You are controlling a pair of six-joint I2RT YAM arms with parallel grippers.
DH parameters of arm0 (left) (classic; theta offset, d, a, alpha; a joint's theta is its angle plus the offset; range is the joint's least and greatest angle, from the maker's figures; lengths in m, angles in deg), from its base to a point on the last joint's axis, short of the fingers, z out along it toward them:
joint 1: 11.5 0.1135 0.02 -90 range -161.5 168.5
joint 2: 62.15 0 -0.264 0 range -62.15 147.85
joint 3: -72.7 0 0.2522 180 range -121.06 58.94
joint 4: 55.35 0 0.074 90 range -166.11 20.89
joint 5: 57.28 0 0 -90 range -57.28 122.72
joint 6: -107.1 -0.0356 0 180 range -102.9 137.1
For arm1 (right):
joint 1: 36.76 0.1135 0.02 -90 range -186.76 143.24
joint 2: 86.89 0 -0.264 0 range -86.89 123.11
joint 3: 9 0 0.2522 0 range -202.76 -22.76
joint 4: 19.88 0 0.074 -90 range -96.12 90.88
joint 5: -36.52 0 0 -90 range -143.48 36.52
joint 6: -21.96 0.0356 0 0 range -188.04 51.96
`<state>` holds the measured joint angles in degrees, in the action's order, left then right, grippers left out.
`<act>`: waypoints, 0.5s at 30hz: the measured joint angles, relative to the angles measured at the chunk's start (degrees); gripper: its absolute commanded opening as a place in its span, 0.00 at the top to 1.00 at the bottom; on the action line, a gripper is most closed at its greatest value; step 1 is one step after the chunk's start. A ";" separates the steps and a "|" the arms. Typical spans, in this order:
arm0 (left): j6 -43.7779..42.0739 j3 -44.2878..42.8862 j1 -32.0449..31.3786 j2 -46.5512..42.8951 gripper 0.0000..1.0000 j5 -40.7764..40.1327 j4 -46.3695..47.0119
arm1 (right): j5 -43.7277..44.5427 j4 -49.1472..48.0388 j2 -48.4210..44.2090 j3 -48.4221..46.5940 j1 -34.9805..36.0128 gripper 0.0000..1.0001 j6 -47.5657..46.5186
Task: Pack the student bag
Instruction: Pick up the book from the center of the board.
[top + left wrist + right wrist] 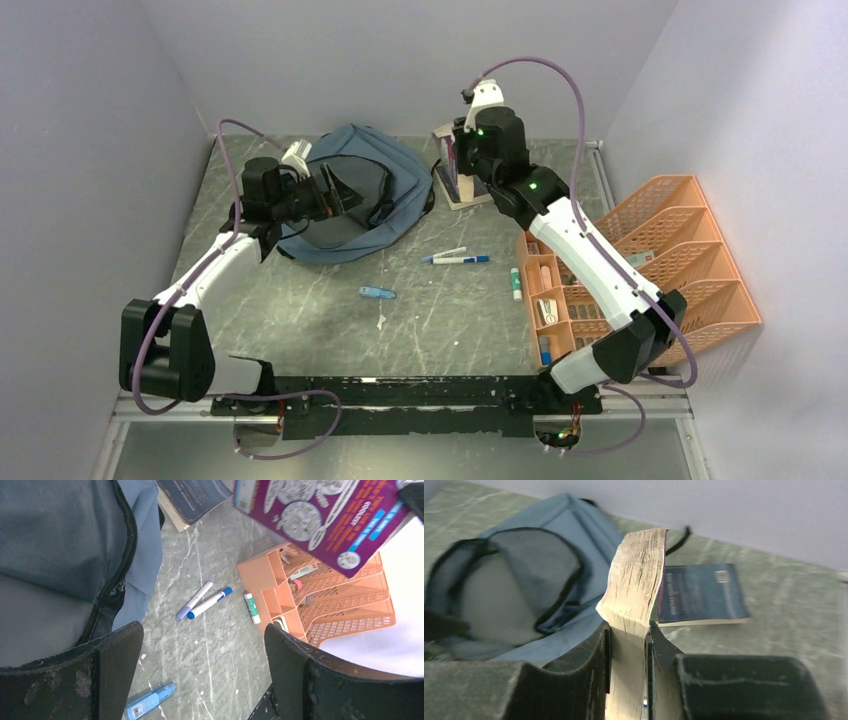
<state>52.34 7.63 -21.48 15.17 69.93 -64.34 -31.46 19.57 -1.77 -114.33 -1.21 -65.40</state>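
The bag (355, 205) lies flat toward the back edge of the desk (300, 320), left of centre, its black-zipped mouth gaping on grey lining. The left arm (200, 280) rises from its base at the near left corner and runs along the left side. Its wrist is turned inward, so the left gripper (338, 190) hovers over the bag. Its fingers (107, 672) stand wide apart with nothing between them, and the wrist view looks down past them at the bag's zipper edge and bare desk beside it. The right arm (590, 250) stretches diagonally from the near right corner, across the orange rack (700, 250) at the right edge, toward the back, its wrist held high. The right gripper (628, 630) is clamped on a book (636, 575), which stands upright in the air, purple-covered, its yellowed pages pinched between both fingers, just right of the bag. A dark book (701, 592) lies flat on the desk beyond it, near the back edge. Two markers (455, 258) lie mid-desk, a glue stick (516, 283) lies just beside the rack, and a small blue item (378, 293) sits nearer the front edge.
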 measured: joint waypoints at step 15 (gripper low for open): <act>-5.46 0.00 0.02 -3.37 0.10 -1.22 1.55 | -46.69 -24.55 -1.70 17.16 -15.08 1.00 31.12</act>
<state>46.88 7.63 -21.46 11.81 68.71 -62.79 -78.14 -4.97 -3.48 -97.17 -16.29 -34.28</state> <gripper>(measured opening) 0.902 0.255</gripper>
